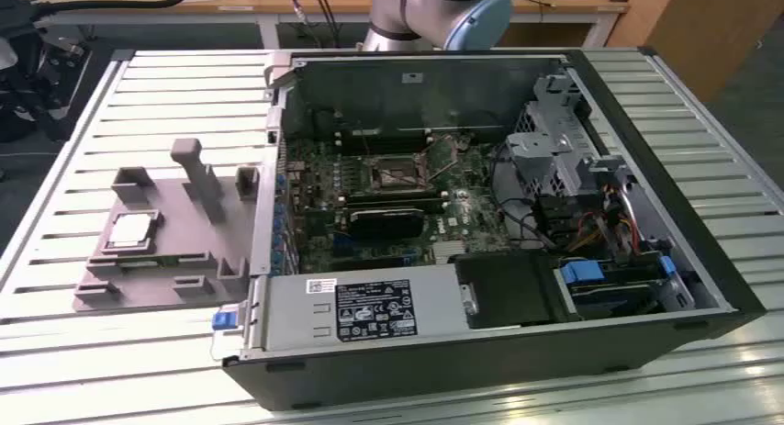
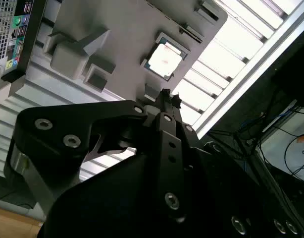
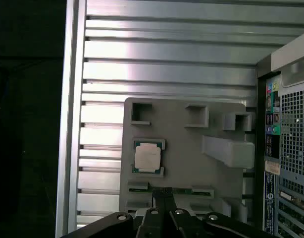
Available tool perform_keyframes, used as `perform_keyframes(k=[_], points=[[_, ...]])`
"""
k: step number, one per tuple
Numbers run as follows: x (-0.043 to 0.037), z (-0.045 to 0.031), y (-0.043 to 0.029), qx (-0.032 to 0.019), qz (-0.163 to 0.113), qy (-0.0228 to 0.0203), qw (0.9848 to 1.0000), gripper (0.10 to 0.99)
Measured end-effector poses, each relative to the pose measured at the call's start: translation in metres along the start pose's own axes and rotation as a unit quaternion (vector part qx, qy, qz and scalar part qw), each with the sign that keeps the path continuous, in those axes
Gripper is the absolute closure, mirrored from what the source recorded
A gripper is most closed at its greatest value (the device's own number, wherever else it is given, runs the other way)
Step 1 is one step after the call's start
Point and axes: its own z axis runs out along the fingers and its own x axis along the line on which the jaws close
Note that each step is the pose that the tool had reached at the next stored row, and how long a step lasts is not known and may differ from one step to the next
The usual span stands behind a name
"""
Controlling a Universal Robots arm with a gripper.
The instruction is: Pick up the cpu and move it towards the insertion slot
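Note:
The cpu [image 1: 132,230] lies flat in a pocket of the grey holder plate [image 1: 160,200] on the exterior view's left, beside the open computer case. Its silver top also shows in both wrist views [image 3: 148,158] [image 2: 165,61]. The insertion slot [image 1: 396,173] is the square socket with a dark centre on the motherboard inside the case. My gripper [image 3: 165,194] [image 2: 167,95] hangs above the holder plate, shut and holding nothing. Its black fingertips [image 3: 168,198] show over the plate's edge, a short way from the cpu and apart from it.
A green memory stick [image 3: 179,190] lies in the plate next to the cpu. Grey posts [image 1: 194,173] rise from the plate. Inside the case are a black heatsink [image 1: 382,221], a power supply [image 1: 355,307] and a drive cage [image 1: 557,150]. Everything stands on a slatted metal table [image 1: 61,205].

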Motion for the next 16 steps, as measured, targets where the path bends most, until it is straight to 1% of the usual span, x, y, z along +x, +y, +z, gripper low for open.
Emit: perform_keyframes(k=[10,13,16], points=[[0.0,0.0001,0.0,0.0,0.0,0.0001,1.0,0.984],[0.0001,0.0016,-0.0001,0.0,0.0,-0.0002,1.0,0.984],[0.0004,0.005,-0.0002,0.0,0.0,-0.0007,1.0,0.984]])
